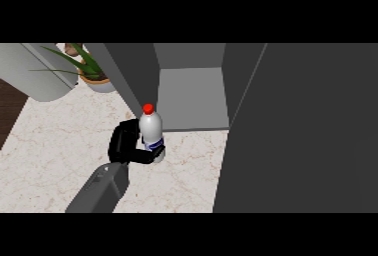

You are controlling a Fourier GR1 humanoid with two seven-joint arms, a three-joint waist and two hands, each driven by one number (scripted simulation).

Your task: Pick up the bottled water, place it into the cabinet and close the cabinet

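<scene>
A white water bottle (150, 129) with a red cap and a blue label stands upright, held in front of the open cabinet (193, 100). My left hand (127, 145) is shut on the bottle's lower part from the left, its fingers curled round the base. The bottle is at the cabinet's left front corner, just outside the grey shelf floor. The cabinet's interior shows nothing in it. My right hand does not show in the view.
A wide dark cabinet door (303, 130) stands open and fills the right side. Another dark panel (133, 75) rises just behind the bottle. A potted plant (92, 70) and a grey rounded object (40, 70) sit at the back left on the marble counter (52, 150).
</scene>
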